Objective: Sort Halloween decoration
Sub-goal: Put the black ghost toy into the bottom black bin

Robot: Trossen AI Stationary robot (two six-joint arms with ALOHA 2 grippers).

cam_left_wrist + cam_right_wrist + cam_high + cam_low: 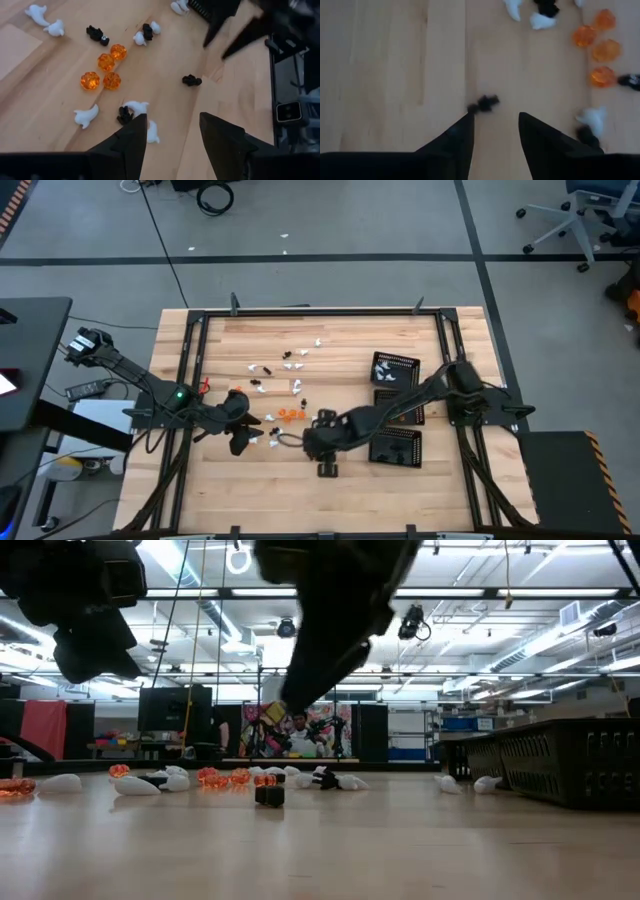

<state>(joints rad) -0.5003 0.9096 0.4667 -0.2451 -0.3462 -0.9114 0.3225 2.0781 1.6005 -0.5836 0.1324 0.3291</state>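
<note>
trinkets: I see most loose on the worktop beside the mesh trays | sorting barely begun, few white ones in far tray | right pincer open over a black trinket | left pincer open, empty, near orange cluster

White, black and orange trinkets lie scattered over the wooden table; three black mesh trays line its right side; the left gripper and right gripper hang near the orange cluster.
</note>
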